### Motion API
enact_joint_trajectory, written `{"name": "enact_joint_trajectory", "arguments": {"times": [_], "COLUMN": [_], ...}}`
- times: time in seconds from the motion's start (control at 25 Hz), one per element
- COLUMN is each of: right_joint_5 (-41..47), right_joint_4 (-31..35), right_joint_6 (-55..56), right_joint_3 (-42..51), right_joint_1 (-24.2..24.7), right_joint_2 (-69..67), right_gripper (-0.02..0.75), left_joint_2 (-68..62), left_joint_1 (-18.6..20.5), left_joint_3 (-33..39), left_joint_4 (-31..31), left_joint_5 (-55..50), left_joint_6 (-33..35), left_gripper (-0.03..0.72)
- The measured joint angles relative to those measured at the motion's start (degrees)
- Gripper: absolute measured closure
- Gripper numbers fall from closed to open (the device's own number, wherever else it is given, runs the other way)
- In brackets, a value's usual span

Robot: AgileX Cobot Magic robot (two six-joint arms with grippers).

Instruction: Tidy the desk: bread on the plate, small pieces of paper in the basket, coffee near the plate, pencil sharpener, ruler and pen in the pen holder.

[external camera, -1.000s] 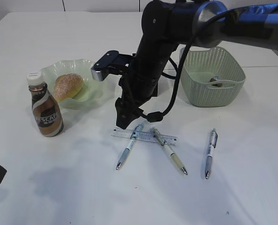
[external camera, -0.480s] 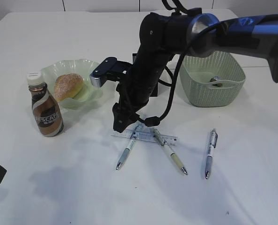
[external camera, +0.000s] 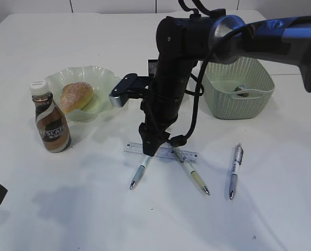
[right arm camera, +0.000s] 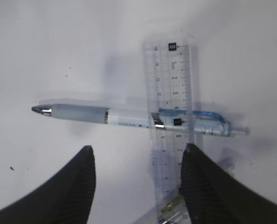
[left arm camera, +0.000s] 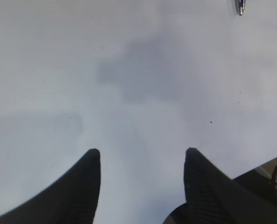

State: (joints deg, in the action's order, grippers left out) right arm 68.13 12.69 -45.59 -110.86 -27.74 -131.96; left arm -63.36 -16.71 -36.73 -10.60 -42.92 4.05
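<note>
White desk (external camera: pixel 35 209) fills the frame, with the basket (external camera: pixel 238 86) at upper right and the plate (external camera: pixel 87 89), already bearing bread (external camera: pixel 76 96), at upper left beside the coffee (external camera: pixel 50 124). At centre the clear ruler (external camera: pixel 160 151) lies left-to-right, crossing a pale blue pen (right arm camera: pixel 129 116). The right gripper (external camera: pixel 151 151) hangs directly over that crossing, jaws parted wide and empty, far nearer than the left gripper (left arm camera: pixel 141 161), likewise parted and holding nothing.
</note>
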Motion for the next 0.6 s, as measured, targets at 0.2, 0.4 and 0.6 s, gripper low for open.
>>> {"name": "enact_joint_trajectory", "arguments": {"times": [0.2, 0.4, 0.6], "right_joint_5": [1.39, 1.51, 1.42], "right_joint_4": [-2.64, -3.21, -4.12], "right_joint_6": [1.39, 1.65, 1.93], "right_joint_3": [0.00, 0.00, 0.00], "right_joint_1": [0.00, 0.00, 0.00], "right_joint_2": [0.00, 0.00, 0.00], "right_gripper": [0.280, 0.280, 0.280], "left_joint_2": [0.00, 0.00, 0.00], "left_joint_1": [0.00, 0.00, 0.00], "left_joint_3": [0.00, 0.00, 0.00], "left_joint_4": [0.00, 0.00, 0.00], "left_joint_5": [0.00, 0.00, 0.00], "left_joint_6": [0.00, 0.00, 0.00], "left_gripper": [0.287, 0.287, 0.287]}}
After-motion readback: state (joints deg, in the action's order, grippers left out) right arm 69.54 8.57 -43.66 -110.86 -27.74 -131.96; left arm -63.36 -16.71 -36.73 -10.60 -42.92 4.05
